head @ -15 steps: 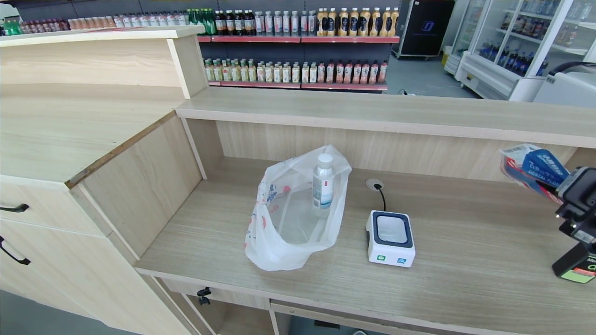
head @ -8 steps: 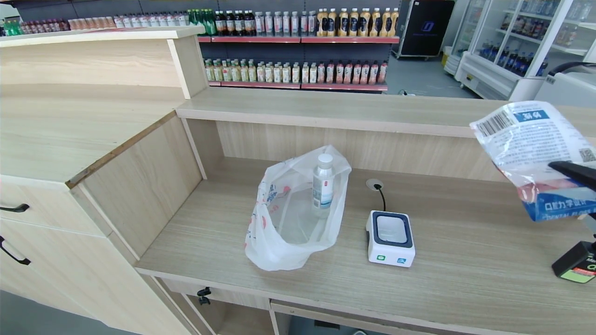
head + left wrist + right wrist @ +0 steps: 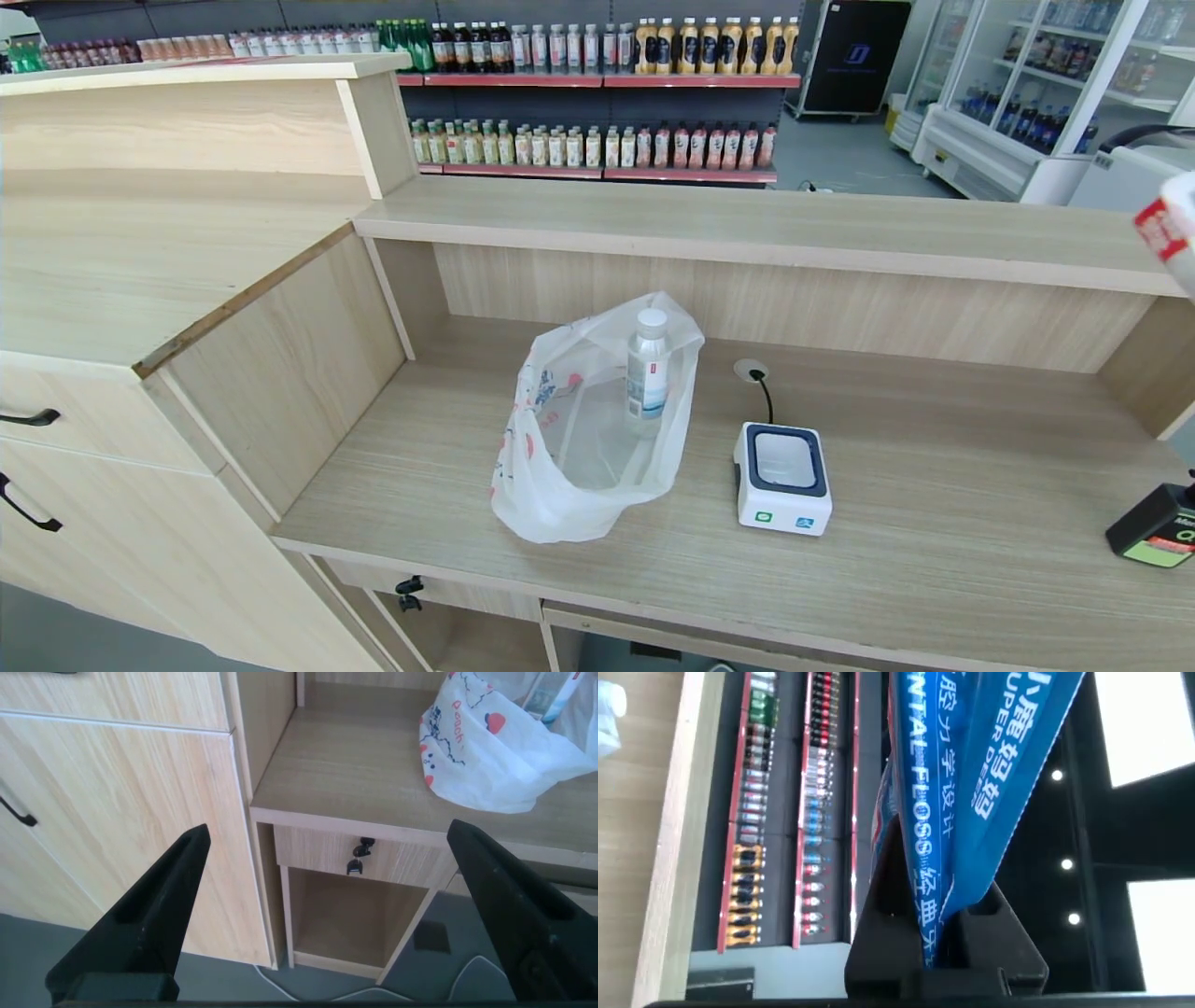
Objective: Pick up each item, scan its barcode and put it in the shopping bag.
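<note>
One blue packet [image 3: 971,784] sits inside right end effector [image 3: 939,910].

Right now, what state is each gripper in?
Left gripper: open, holding nothing.
Right gripper: shut on the packet.

Left end effector [image 3: 327,835]: both fingers spread wide apart, nothing between them, pointing forward and down. Right end effector [image 3: 936,905]: fingers clamped on a blue packet [image 3: 971,775], which stands out past the fingertips.
</note>
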You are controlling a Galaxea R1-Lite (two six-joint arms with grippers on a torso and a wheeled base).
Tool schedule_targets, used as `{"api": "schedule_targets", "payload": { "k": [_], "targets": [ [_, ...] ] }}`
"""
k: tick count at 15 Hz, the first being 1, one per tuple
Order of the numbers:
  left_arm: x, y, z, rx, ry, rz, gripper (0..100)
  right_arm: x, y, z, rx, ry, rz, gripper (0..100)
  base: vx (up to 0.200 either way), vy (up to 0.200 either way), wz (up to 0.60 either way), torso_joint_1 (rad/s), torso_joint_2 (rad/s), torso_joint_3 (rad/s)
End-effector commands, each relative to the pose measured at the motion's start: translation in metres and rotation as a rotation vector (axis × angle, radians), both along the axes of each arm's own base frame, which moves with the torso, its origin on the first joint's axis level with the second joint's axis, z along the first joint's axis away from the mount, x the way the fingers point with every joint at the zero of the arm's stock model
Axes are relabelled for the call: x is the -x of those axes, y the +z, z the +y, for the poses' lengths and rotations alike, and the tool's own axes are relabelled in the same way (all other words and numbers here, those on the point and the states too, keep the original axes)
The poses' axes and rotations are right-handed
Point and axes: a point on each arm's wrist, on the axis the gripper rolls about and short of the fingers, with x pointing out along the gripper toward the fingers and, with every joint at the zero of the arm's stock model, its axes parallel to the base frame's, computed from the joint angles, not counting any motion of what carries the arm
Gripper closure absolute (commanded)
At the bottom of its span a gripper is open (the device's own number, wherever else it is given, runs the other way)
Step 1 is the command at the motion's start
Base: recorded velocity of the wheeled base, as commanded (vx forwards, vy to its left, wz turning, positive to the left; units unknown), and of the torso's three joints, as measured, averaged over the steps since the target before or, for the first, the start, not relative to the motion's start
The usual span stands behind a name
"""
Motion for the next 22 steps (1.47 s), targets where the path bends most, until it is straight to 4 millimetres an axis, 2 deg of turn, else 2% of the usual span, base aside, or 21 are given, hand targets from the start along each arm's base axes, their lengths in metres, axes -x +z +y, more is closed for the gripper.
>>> {"api": "schedule_targets", "payload": {
  "k": [1, 3, 7, 17, 22],
  "targets": [
    [0.000, 0.000, 0.000, 0.000, 0.001, -0.001, 0, 0.027, -0.002, -0.007, -0.031, 0.046, -0.057, 100, 0.000, 0.000, 0.00, 0.000, 0.00, 0.000],
    [0.000, 0.000, 0.000, 0.000, 0.001, -0.001, 0, 0.034, -0.009, -0.010, -0.018, 0.071, -0.029, 100, 0.000, 0.000, 0.00, 0.000, 0.00, 0.000],
    [0.000, 0.000, 0.000, 0.000, 0.001, -0.001, 0, 0.031, -0.023, -0.008, 0.064, 0.101, 0.064, 100, 0.000, 0.000, 0.00, 0.000, 0.00, 0.000],
    [0.000, 0.000, 0.000, 0.000, 0.001, -0.001, 0, 0.027, -0.014, -0.005, 0.044, 0.243, 0.098, 100, 0.000, 0.000, 0.00, 0.000, 0.00, 0.000],
    [0.000, 0.000, 0.000, 0.000, 0.001, -0.001, 0, 0.025, -0.018, -0.003, 0.050, 0.270, 0.129, 100, 0.000, 0.000, 0.00, 0.000, 0.00, 0.000]
  ]
}}
